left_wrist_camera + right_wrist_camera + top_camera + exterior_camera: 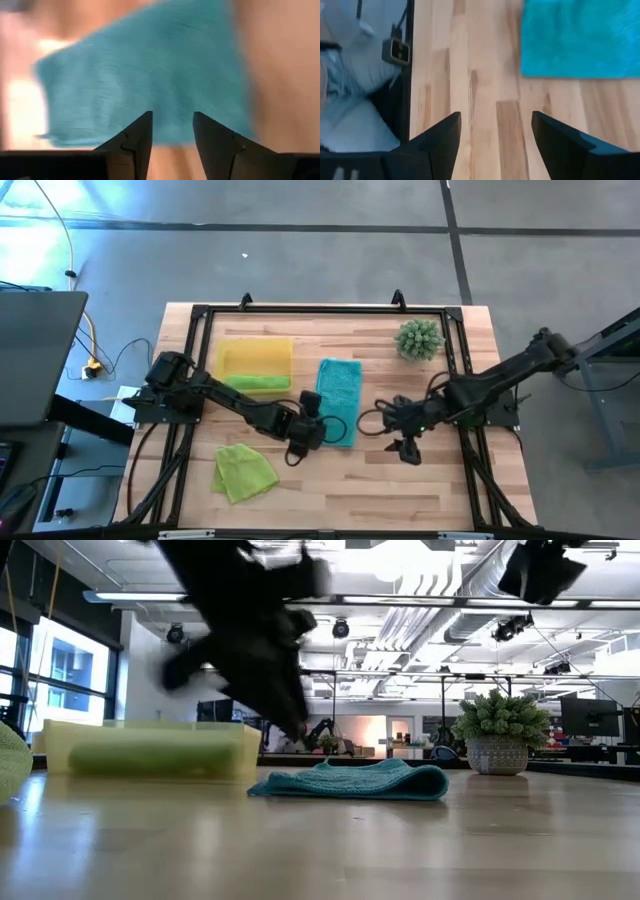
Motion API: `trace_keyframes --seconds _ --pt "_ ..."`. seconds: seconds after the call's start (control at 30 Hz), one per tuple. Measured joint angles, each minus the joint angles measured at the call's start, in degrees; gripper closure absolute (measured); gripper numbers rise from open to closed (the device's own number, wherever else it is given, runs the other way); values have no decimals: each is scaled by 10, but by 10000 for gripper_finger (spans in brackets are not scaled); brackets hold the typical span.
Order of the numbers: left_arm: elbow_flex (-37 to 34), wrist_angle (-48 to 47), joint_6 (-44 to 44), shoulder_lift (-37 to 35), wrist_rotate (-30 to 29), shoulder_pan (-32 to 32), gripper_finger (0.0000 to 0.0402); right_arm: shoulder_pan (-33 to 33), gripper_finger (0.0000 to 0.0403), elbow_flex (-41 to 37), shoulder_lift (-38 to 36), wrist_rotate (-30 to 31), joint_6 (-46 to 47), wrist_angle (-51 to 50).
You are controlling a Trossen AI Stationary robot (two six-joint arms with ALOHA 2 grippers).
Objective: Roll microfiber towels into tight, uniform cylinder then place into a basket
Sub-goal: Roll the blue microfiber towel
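The teal towel (340,400) lies flat on the worktop (420,480), beyond the parted, empty jaws of both grippers.

- Three microfiber towels: one teal towel (340,400) flat on the table, one lime green towel (244,472) crumpled, one rolled green towel (256,383) in the basket.
- One yellow basket (256,348).
- One spiky potted plant (419,339).
- Two robot arms.

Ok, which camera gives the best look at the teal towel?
The high view: the whole teal towel lies flat beside the basket. The low view sees only its edge; the left wrist view blurs it; the right wrist view catches a corner.
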Motion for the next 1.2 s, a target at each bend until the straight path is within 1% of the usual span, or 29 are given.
trace_keyframes --seconds 0.1,0.17,0.2,0.3,0.37,0.43,0.5,0.57,0.63,0.7,0.77,0.8,0.83,0.87,0.9,0.97,1.07,1.1,1.13,1.2 --pt "0 -36 28 -44 98 -3 281 1 167 0 -9 42 1 -3" --pt "-14 -65 30 -84 160 2 288 1 167 0 -6 72 -11 -5" --pt "-25 -70 31 -103 182 6 291 1 167 0 -2 86 -20 -3" --pt "-78 -45 27 -167 226 19 299 1 167 -9 17 118 -53 8" --pt "-122 28 27 -188 238 25 302 1 167 -16 33 143 -82 16" --pt "-170 85 45 -199 238 28 304 1 167 -22 53 163 -120 31" --pt "-203 145 82 -197 237 27 302 1 167 -29 75 176 -159 38" --pt "-225 172 100 -194 232 26 297 0 167 -28 104 176 -191 57" --pt "-228 199 98 -173 220 21 288 0 167 -29 129 174 -207 61" --pt "-230 185 93 -172 221 21 278 0 167 -27 158 171 -207 108" --pt "-220 212 99 -147 244 17 265 0 167 -27 180 168 -207 124" --pt "-220 210 104 -138 251 17 259 0 167 -27 194 160 -208 148" --pt "-225 182 105 -137 253 17 252 0 167 -26 206 153 -208 163" --pt "-222 177 111 -125 255 16 245 0 167 -27 214 147 -207 160" --pt "-211 196 124 -107 257 15 239 0 167 -27 222 145 -206 164" --pt "-214 179 157 -102 244 13 228 0 167 -26 242 145 -206 188" --pt "-205 201 237 -66 204 7 217 0 167 -23 258 142 -222 197" --pt "-207 196 261 -64 190 7 215 0 167 -20 266 141 -227 213" --pt "-200 199 285 -55 164 4 214 0 167 -19 270 140 -235 213" --pt "-191 214 322 -36 136 2 214 0 167 -17 281 139 -251 219"
